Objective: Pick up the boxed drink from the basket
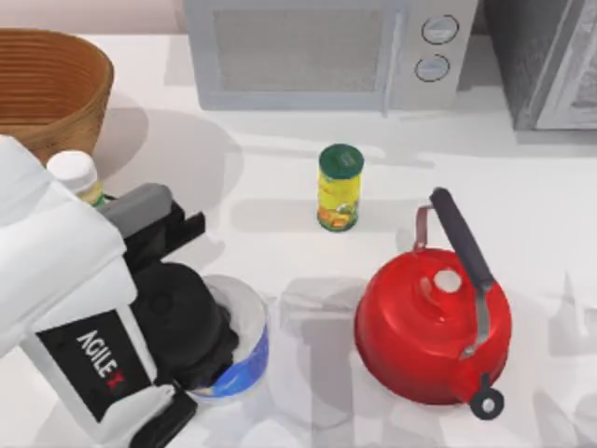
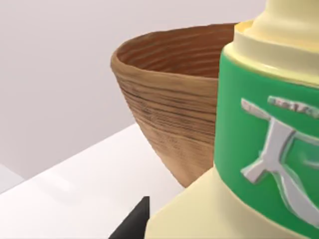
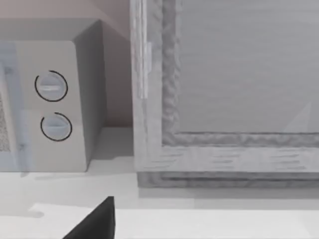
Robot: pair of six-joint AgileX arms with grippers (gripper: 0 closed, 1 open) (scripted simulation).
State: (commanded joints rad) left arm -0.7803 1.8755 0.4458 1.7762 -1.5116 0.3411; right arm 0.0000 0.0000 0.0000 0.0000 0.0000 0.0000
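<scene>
**Left arm close to the drink, beside the basket**

Nearest the overhead camera is our left arm point(image 1: 75, 308), a big white body with a black AgileX label, covering the table's point(image 1: 280, 187) near left corner. Its dark wrist hangs over a round white-and-blue container point(image 1: 244, 347) and hides part of it. Past that, the left gripper point(image 1: 140, 219) reaches toward the back left. We cannot tell how far the claw is open, or whether it has hold of anything, because the arm covers it from above.

The boxed drink point(image 1: 75, 173) stands upright at the left side of the table. From above its pale cap shows just in front of the basket point(image 1: 56, 89) and against the edge of our arm. In the left wrist view the drink point(image 2: 259, 149) sits very close to the camera, cream-coloured with a wide green label bearing a silver mark. The basket point(image 2: 169, 124) rises behind it, brown and ribbed. The drink is outside the basket's wall, but we cannot tell whether it rests on the table.

Elsewhere on the table:
- A yellow can point(image 1: 339, 187) with a green lid stands near the middle.
- A red kettle point(image 1: 431, 327) with a dark handle sits to the front right, well apart from the can.
- A microwave point(image 1: 317, 51) stands along the back edge.
- A grey cabinet point(image 1: 550, 56) is at the back right.

Our right gripper point(image 3: 94, 221) shows as one dark wedge in its wrist view, facing the microwave's two dials point(image 3: 52, 104) and the grey cabinet. We cannot tell its state either.
</scene>
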